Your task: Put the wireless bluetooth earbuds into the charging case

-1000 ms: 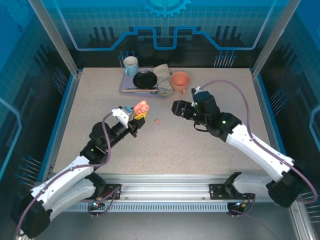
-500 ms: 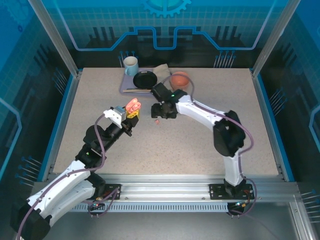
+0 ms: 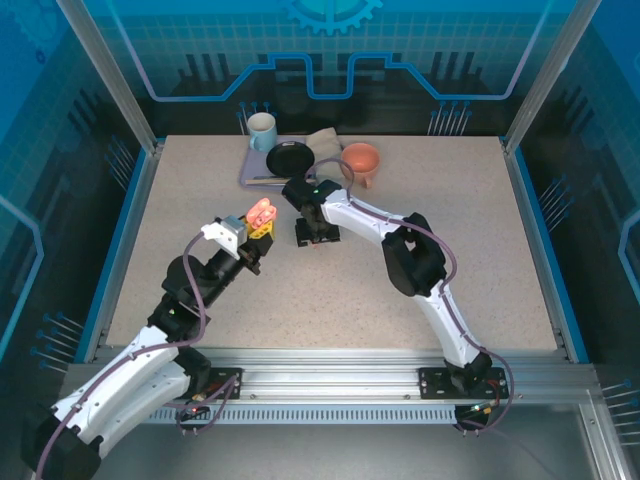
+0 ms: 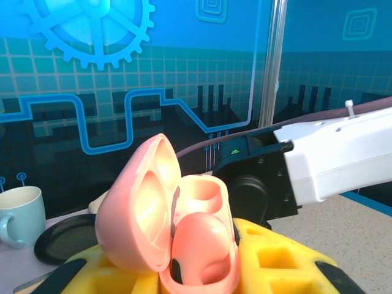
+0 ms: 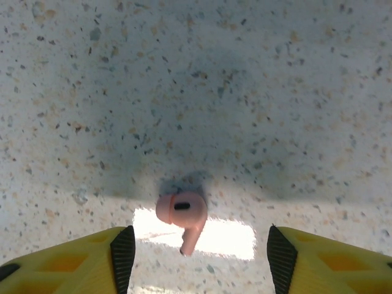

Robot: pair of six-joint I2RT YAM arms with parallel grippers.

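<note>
My left gripper (image 3: 260, 230) is shut on a salmon-pink charging case (image 3: 262, 211), held up above the table. In the left wrist view the case (image 4: 184, 233) stands open with its lid swung left. One pink earbud (image 4: 205, 242) sits in the near slot and the far slot is bare. My right gripper (image 3: 318, 236) points straight down at the table, just right of the case. In the right wrist view a second pink earbud (image 5: 182, 214) lies on the speckled tabletop, between the open fingers (image 5: 124, 257) of the right gripper (image 5: 201, 260) and touching neither pad.
A purple tray (image 3: 246, 172) at the back edge carries a pale blue mug (image 3: 262, 130), a black dish (image 3: 290, 158) and a crumpled cloth (image 3: 325, 148). An orange cup (image 3: 360, 160) stands beside it. The right arm (image 4: 318, 159) ends just right of the held case.
The right arm has swung left from mid-table and dropped down over the loose earbud, its fingers narrowing a little. The left gripper has drifted slightly left with the case.
</note>
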